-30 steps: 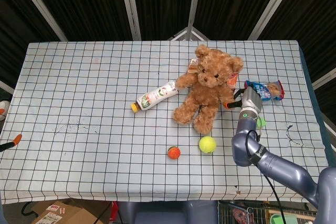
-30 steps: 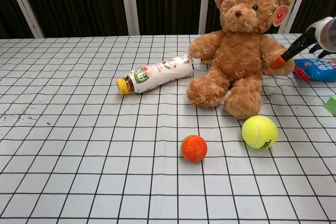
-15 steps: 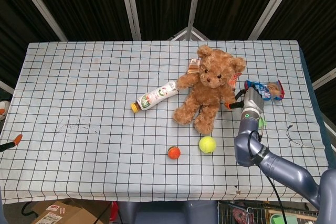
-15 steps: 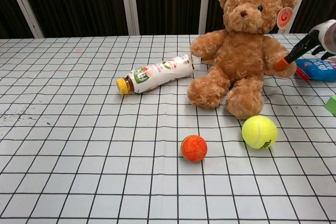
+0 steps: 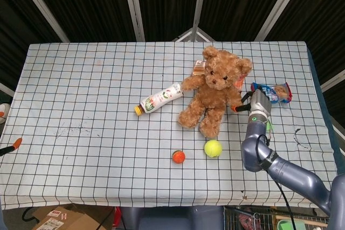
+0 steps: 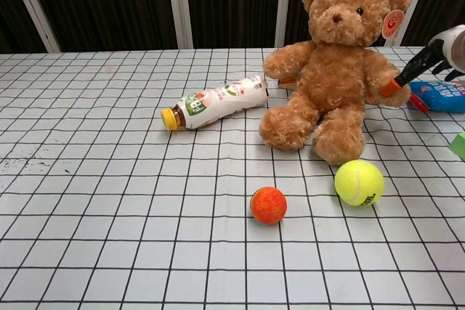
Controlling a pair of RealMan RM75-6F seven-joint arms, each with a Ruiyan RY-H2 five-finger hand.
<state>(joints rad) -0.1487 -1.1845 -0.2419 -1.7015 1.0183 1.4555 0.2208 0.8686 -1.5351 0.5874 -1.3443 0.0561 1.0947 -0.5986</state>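
A brown teddy bear (image 5: 213,91) (image 6: 336,63) sits upright at the back right of the checked table (image 5: 81,95). My right hand (image 5: 257,102) (image 6: 440,47) is just right of the bear, fingers apart and holding nothing. One orange-tipped finger (image 6: 391,88) touches the bear's arm. A blue snack packet (image 5: 271,92) (image 6: 439,96) lies right behind the hand. Only an orange fingertip (image 5: 16,143) of my left hand shows, over the table's left edge in the head view, so its pose is hidden.
A white bottle with a yellow cap (image 5: 159,98) (image 6: 213,102) lies on its side left of the bear. In front of the bear lie a yellow tennis ball (image 5: 213,148) (image 6: 358,182) and a small orange ball (image 5: 178,157) (image 6: 268,205). A green block (image 6: 458,144) sits at the right edge.
The bear has shifted a little to the right and stands straighter. My right hand has drawn slightly right with it, its fingertip still on the bear's arm.
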